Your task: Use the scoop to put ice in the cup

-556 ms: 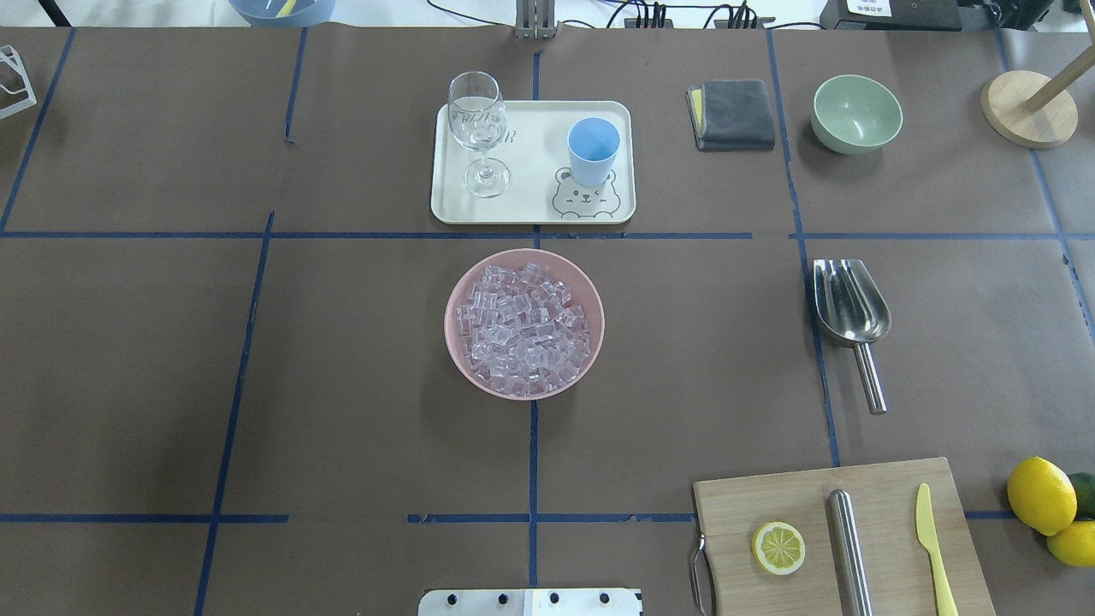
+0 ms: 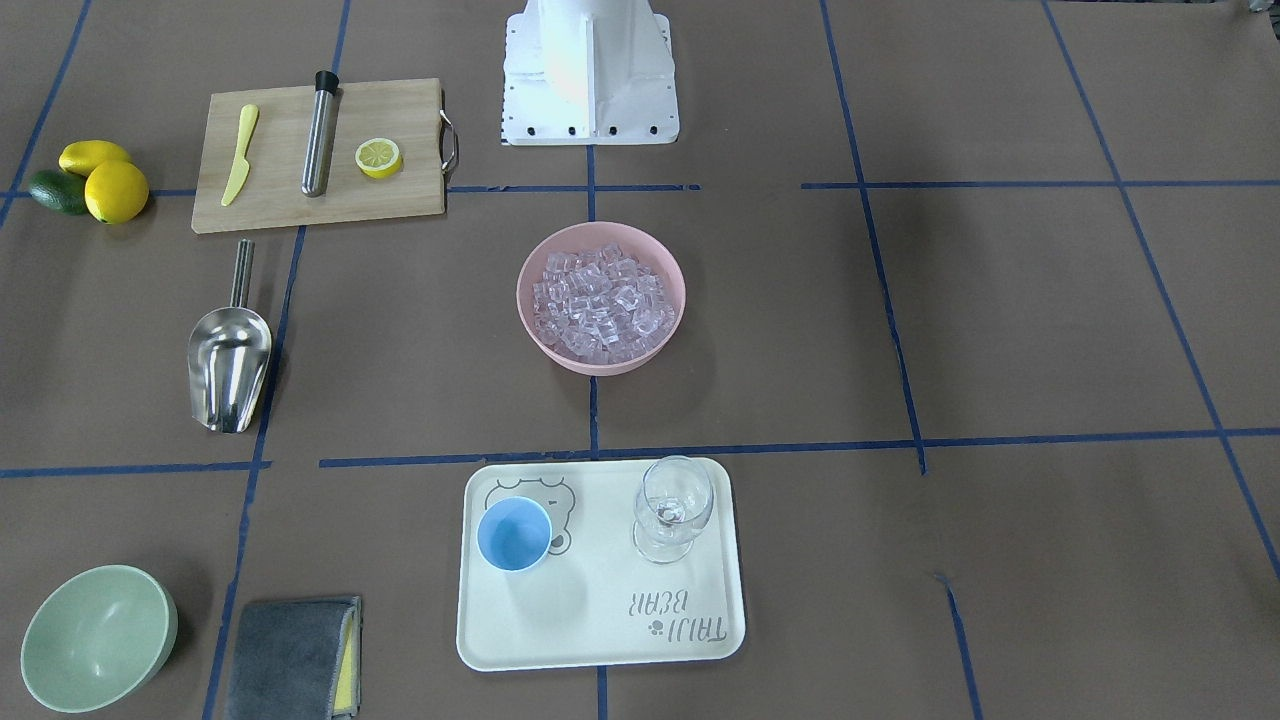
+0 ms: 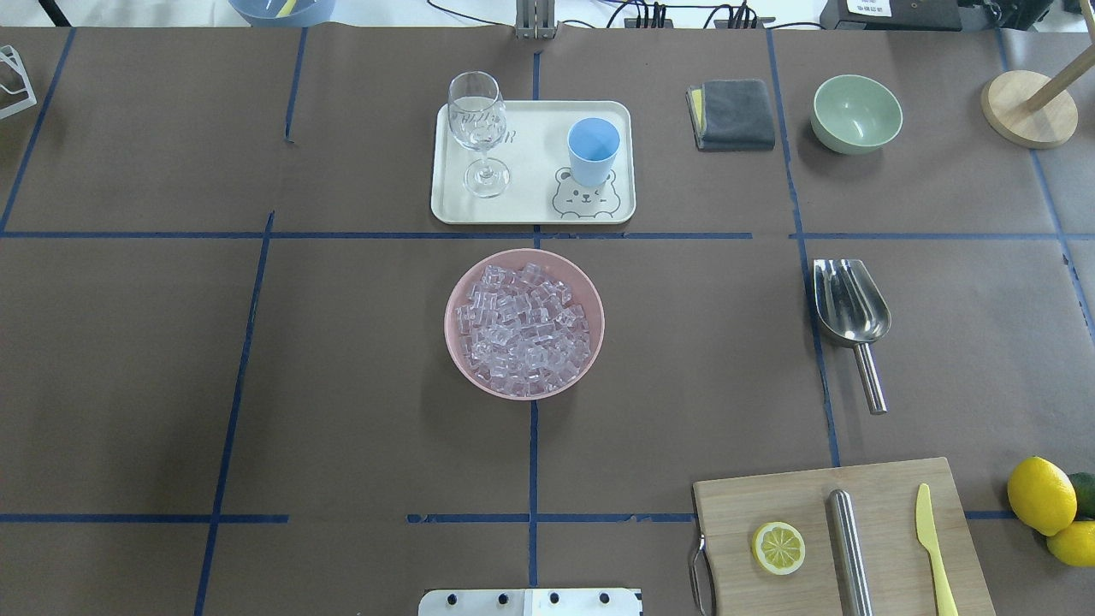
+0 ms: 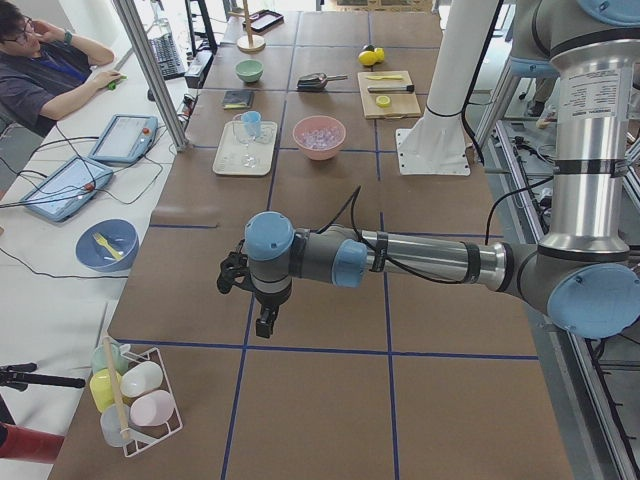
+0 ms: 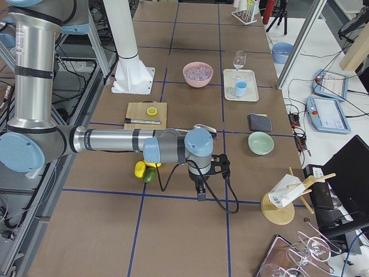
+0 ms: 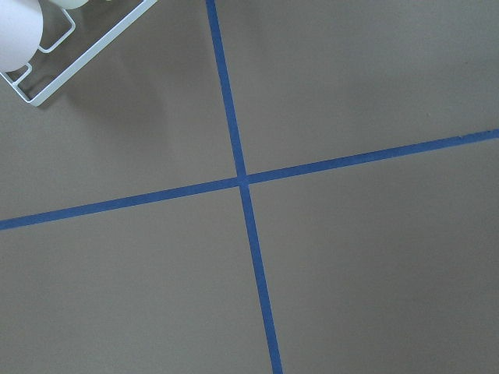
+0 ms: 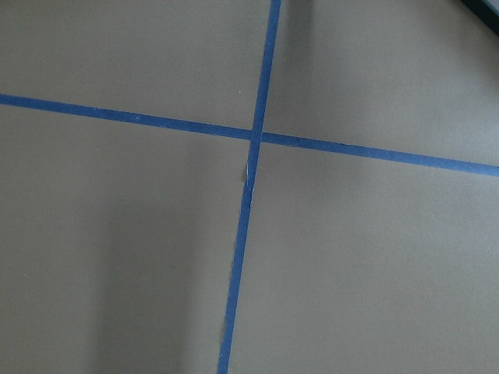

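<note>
The ice [image 3: 523, 329] is a heap of clear cubes in a pink bowl [image 3: 458, 291] at the table's middle. The light-blue cup [image 3: 593, 150] stands upright on a cream tray [image 3: 530, 184] beyond the bowl. The steel scoop [image 3: 849, 304] lies flat on the table to the right, handle toward the robot. My left gripper [image 4: 264, 322] shows only in the exterior left view, far from these things. My right gripper [image 5: 200, 195] shows only in the exterior right view, near the lemons. I cannot tell whether either is open or shut. Both wrist views show taped table, the left one also a corner of the white cup rack.
A wine glass [image 3: 479, 128] shares the tray with the cup. A grey cloth [image 3: 732, 114], a green bowl [image 3: 856, 113] and a wooden stand [image 3: 1028, 107] are at the back right. A cutting board [image 3: 890, 496] with lemon half, steel cylinder and knife is front right, beside lemons [image 3: 1040, 494].
</note>
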You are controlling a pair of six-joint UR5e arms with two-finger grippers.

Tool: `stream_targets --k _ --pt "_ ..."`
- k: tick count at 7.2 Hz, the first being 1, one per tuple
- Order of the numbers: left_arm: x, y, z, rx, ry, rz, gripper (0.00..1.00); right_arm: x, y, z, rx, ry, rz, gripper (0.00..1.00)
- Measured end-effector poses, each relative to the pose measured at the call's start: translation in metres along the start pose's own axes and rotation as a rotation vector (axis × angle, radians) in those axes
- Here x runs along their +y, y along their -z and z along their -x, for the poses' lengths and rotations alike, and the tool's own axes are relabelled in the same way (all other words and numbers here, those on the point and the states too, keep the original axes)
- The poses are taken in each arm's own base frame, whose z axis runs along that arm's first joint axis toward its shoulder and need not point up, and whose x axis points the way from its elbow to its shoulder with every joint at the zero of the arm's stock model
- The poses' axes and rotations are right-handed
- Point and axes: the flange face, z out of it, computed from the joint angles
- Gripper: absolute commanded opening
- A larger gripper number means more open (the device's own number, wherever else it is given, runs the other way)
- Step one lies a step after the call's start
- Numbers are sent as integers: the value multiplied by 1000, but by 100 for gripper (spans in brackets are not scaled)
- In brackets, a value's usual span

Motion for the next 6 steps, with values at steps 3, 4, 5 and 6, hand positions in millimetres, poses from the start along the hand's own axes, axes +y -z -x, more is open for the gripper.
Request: stream_targets --k 3,4,5,6 --pt "-12 8 -10 6 -27 -28 100 -10 17 20 2 41 -37 100" --pt "-22 14 -16 6 -69 -69 100 -9 19 23 -3 43 -39 100" --pt "-32 19 -20 1 -141 -141 100 -9 18 24 -19 44 -37 100" --pt "-40 21 -22 0 -190 -207 100 -9 17 25 -36 43 -36 100"
